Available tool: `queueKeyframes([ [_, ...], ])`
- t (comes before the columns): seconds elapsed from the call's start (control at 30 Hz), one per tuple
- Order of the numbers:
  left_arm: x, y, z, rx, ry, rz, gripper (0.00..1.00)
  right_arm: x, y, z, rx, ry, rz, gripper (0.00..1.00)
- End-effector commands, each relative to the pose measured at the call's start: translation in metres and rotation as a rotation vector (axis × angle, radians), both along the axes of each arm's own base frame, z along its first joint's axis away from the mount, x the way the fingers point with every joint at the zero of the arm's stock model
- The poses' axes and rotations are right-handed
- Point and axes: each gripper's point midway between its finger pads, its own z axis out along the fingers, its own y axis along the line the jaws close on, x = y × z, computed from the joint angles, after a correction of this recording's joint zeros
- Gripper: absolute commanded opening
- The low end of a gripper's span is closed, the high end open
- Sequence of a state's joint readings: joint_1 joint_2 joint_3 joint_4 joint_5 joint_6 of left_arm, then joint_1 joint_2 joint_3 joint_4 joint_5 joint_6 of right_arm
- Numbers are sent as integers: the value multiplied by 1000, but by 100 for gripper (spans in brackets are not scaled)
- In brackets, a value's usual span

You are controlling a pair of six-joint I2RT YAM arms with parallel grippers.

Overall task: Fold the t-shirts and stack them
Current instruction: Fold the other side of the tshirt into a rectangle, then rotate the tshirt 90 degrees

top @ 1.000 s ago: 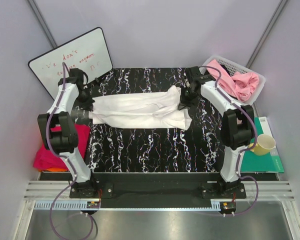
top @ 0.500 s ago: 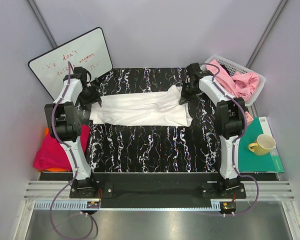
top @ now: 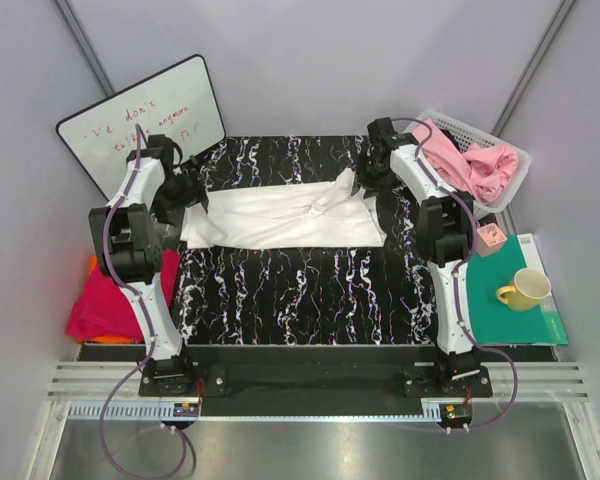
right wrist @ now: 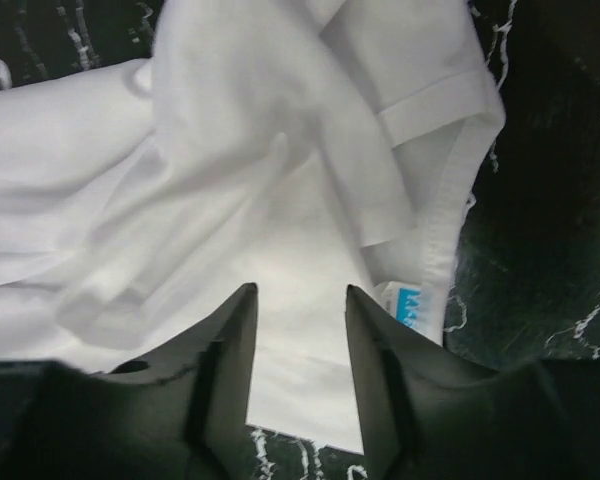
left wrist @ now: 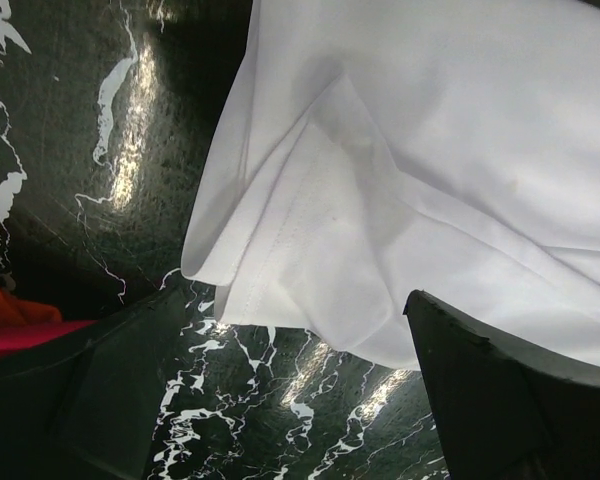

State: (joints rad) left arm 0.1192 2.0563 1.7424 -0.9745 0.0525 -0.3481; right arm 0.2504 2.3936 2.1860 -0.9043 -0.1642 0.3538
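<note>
White t-shirt [top: 280, 215] laid as long band across far half of desk [top: 300, 300], bunched near right, collar end. Risk: bunch trapped in next fold, or hem snagged and dragged if fingers lifted carelessly. Left hand [top: 186, 190] spread wide over left hem, nothing held. Right hand [top: 372, 180] parted partway above collar end, cloth not pinched.

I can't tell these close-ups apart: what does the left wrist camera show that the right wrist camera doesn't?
Left wrist only: a stitched hem corner of the white cloth t-shirt and a sliver of red-orange cloth. Right wrist only: the shirt's small blue neck label. Both: that shirt on the black white-veined table, plus an open pair of dark fingers: left gripper, right gripper.
</note>
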Motion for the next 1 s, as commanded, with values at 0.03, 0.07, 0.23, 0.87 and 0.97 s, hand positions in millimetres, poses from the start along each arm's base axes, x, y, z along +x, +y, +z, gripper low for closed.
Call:
queueKeyframes([
  [0.03, -12, -2, 34, 4, -76, -20, 99, 8, -27, 2, -131, -17, -95, 61],
  [0.07, -12, -3, 38, 4, -90, -42, 99, 8, -27, 16, -124, -42, -95, 62],
  [0.23, -15, -12, 62, 41, -158, -122, 99, -4, -28, 57, -90, -133, -93, 67],
  [0.87, 67, -64, -6, 29, -49, -274, 0, -127, 17, -22, 129, 234, 11, 0],
  [0.97, 73, -62, -15, 39, -34, -252, 0, -119, 21, -31, 128, 246, 6, 0],
])
